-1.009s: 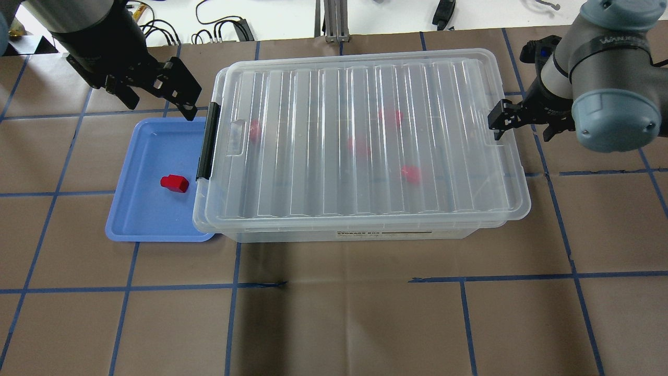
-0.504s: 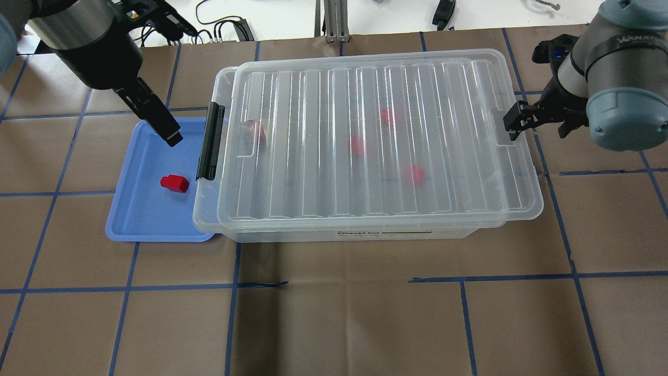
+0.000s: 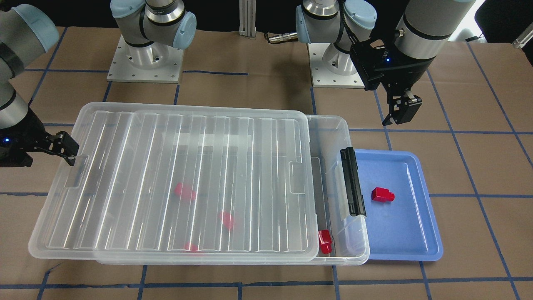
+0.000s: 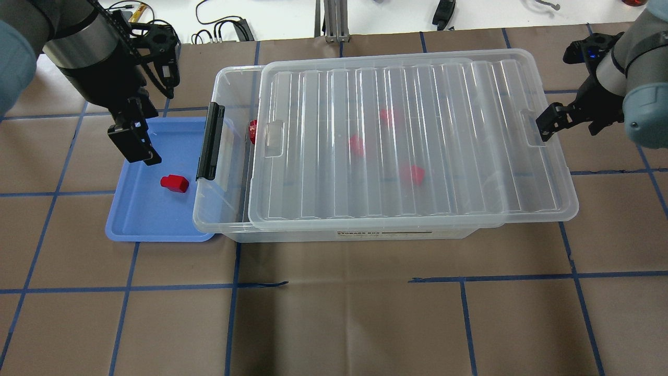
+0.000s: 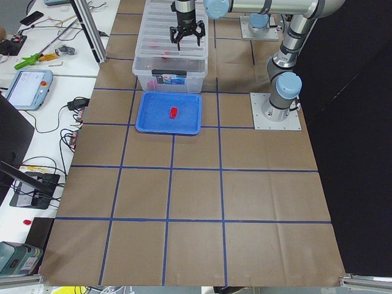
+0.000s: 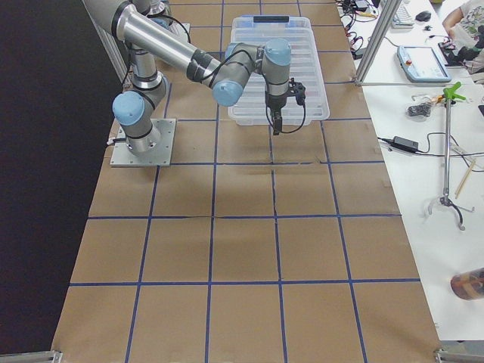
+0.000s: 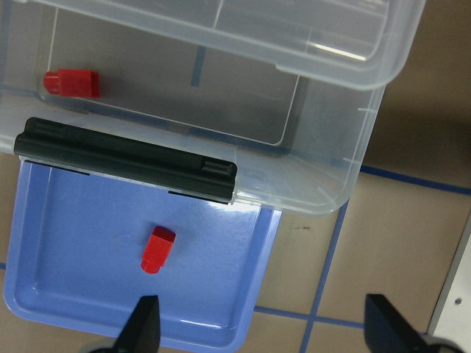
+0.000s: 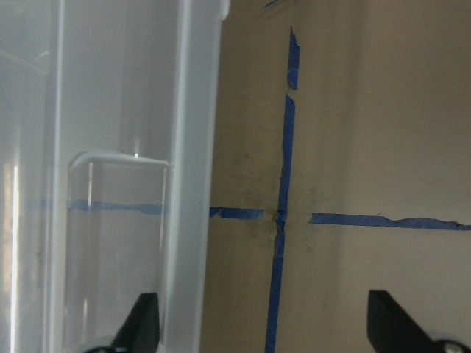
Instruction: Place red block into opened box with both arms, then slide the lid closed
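On your left, the left gripper (image 4: 138, 148) hangs above the far edge of the blue tray (image 4: 151, 216), jaws released and empty. A red block (image 4: 174, 183) lies in that tray, just beside the box (image 4: 229, 94). The lid (image 4: 459, 136) sits offset to the right, leaving the box's latch end uncovered. The right gripper (image 4: 546, 125) is at the lid's right tab, jaws spread.
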Motion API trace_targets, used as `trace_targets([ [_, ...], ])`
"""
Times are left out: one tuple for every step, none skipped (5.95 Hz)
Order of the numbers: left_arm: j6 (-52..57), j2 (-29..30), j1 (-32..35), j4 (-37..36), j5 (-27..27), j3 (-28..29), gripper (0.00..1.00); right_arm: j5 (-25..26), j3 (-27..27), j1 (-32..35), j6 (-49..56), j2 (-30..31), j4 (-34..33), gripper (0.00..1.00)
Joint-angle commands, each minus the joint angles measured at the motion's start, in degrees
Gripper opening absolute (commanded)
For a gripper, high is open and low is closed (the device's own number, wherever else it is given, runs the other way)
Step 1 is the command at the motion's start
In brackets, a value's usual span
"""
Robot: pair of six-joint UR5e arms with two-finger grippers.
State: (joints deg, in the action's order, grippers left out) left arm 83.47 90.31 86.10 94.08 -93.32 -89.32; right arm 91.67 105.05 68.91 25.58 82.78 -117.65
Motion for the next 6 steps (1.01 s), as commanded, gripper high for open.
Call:
trace_targets([
  [14.46, 0.83, -3.29, -5.19, -0.2, -3.64, 0.97, 0.17, -0.02, -3.5, 4.98, -0.07, -1.26, 1.0],
  [16.53, 0.57, -4.09, -10.79, -0.2, -8.1, 0.97, 0.52, -0.02, -4.91, 7.18, -0.07, -2.49, 1.0],
  [19.51, 0.83, -7.06, -16.24, 0.24, -12.84, 0.97, 1.48, -0.02, -6.66, 9.37, -0.07, -2.94, 1.0],
  [21.97, 1.35, -9.87, -21.95, 0.24, -17.59, 0.97, 1.49, -0.02, -8.33, 11.31, -0.07, -3.64, 1.0],
  [24.0, 2.23, -10.16, -26.97, 0.33, -21.21, 0.97, 1.58, -0.11, -9.66, 12.55, 0.02, -4.6, 1.0],
  [25.67, 5.46, -10.6, -34.42, 0.33, -24.64, 0.97, 1.93, -0.2, -11.41, 12.65, -0.07, -4.61, 1.0],
])
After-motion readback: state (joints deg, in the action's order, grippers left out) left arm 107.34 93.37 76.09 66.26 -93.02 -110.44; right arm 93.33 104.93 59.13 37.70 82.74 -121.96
